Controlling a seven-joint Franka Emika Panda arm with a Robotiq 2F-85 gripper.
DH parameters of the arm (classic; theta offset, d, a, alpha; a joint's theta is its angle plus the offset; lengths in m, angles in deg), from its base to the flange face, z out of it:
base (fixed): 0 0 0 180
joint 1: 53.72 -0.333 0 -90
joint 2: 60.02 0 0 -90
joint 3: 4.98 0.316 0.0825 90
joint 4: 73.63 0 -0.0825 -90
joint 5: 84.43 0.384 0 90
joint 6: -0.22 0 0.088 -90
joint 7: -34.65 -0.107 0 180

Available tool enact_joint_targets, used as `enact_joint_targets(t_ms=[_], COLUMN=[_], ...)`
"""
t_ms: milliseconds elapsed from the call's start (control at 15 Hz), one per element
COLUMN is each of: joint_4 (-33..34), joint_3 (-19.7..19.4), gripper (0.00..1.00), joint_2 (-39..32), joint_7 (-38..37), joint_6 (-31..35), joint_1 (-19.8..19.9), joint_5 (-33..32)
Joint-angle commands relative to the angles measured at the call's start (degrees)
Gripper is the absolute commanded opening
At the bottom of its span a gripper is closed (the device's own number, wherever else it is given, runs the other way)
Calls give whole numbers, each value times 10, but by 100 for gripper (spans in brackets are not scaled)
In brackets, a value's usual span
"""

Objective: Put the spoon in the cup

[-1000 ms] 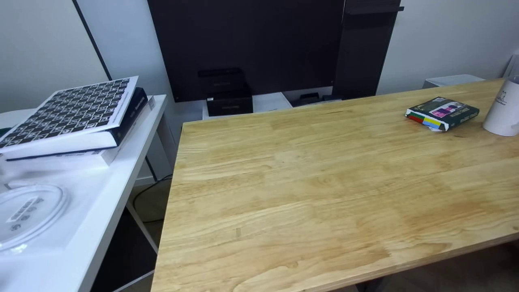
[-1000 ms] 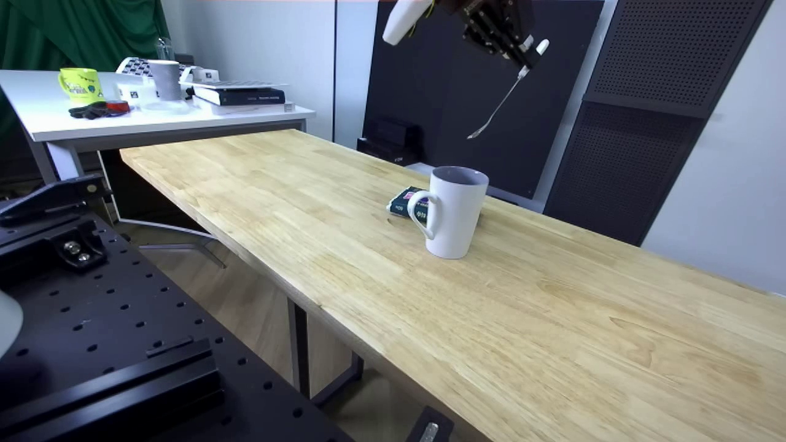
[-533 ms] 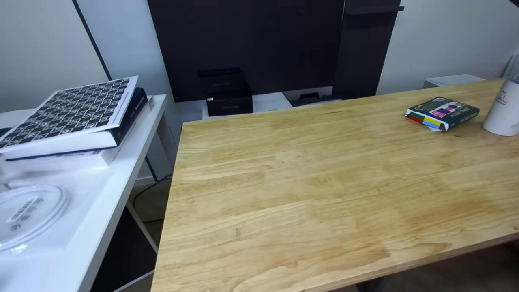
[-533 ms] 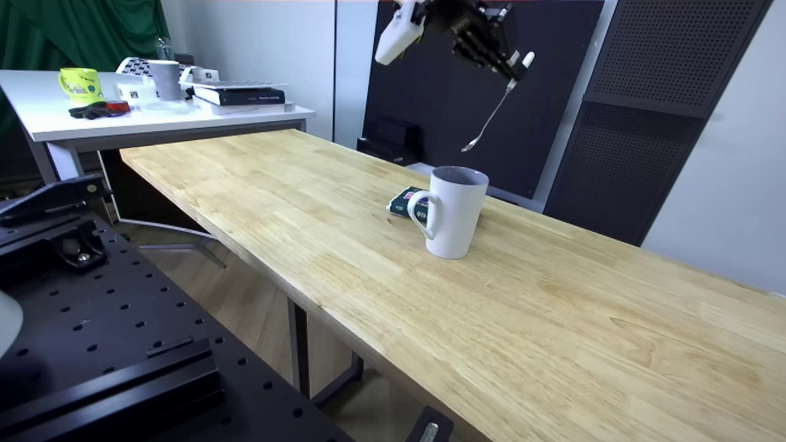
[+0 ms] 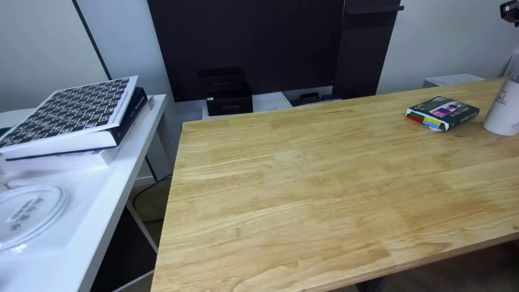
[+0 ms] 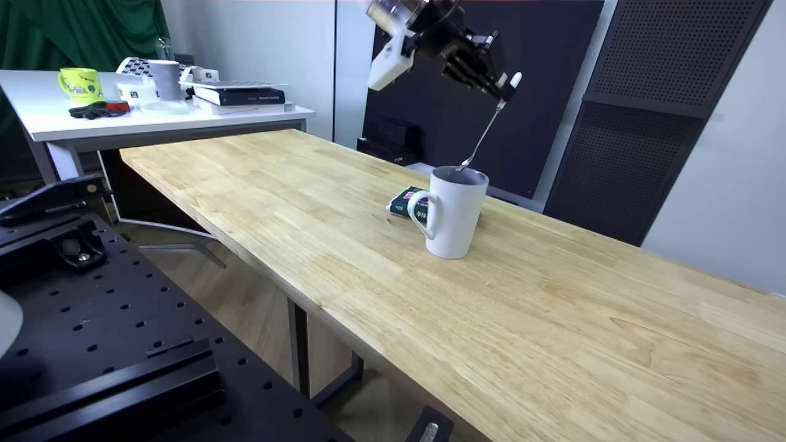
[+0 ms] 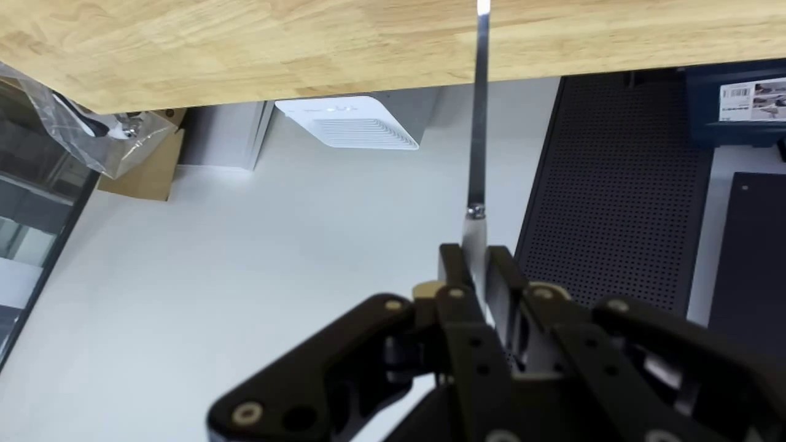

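Note:
The cup [image 6: 453, 215] is white with a grey inside and a handle. It stands upright on the wooden table and is cut off at the right edge of an exterior view [image 5: 502, 109]. My gripper [image 6: 507, 91] is above the cup, shut on the white handle end of the spoon. The spoon [image 6: 485, 132] has a thin silver shaft and slants down to the cup's mouth. Its lower tip overlaps the rim; I cannot tell how far inside it is. In the wrist view the spoon shaft [image 7: 479, 123] stands between the fingertips [image 7: 478, 250], its far end out of frame.
A flat green multicoloured box [image 5: 442, 112] lies beside the cup, partly hidden behind it in an exterior view [image 6: 405, 201]. A white side table holds books [image 6: 239, 95], a yellow mug [image 6: 81, 85] and a grey cup [image 6: 165, 80]. A black perforated platform [image 6: 153, 319] is in front.
My gripper and the spoon have moved down and to the left in an exterior view. The spoon's tip has come from above the cup down to its mouth. The cup has not moved.

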Motion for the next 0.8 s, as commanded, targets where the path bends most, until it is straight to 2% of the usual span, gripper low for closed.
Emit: enact_joint_targets(t_ms=[0,333,733], joint_4=[-14,-28,-19], joint_3=[19,28,30], gripper=[3,3,3], joint_2=[-3,-11,-39], joint_7=[-35,-41,-61], joint_6=[-18,-21,9], joint_1=[9,10,24], joint_5=[-24,-29,-37])
